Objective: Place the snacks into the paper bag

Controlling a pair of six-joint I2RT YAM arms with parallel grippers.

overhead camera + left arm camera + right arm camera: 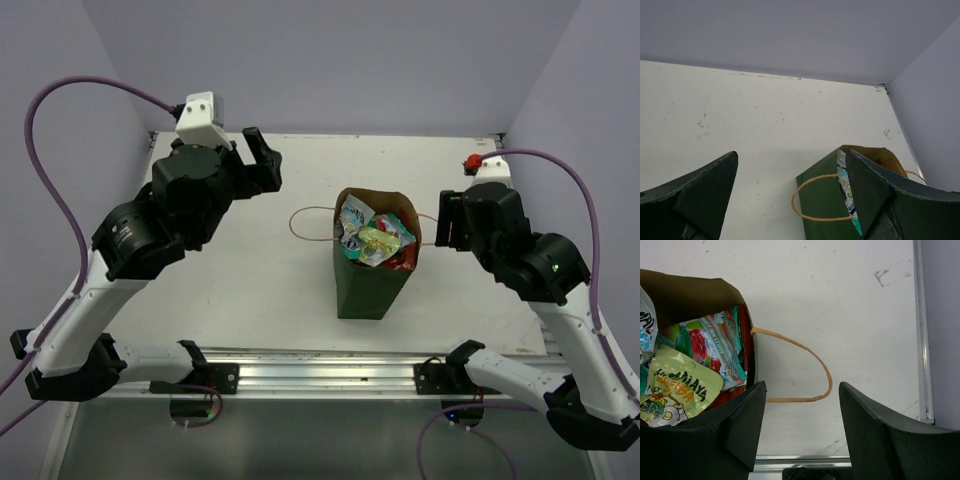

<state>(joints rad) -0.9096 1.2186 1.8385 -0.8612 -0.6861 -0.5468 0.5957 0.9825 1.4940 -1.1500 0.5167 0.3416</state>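
Observation:
The dark green paper bag (370,283) stands upright in the middle of the table with several snack packets (372,238) inside its brown mouth. In the right wrist view the bag's brown inside (687,297) holds a teal-and-red packet (715,347) and a light green one (677,390). Its tan handle (810,365) hangs out to the right. The bag also shows in the left wrist view (827,202). My left gripper (259,160) is open and empty, up and left of the bag. My right gripper (444,224) is open and empty, just right of the bag.
The white table (270,270) ends at grey walls at the back and sides. A metal rail (320,375) runs along the near edge. A small red cable plug sits on my right arm.

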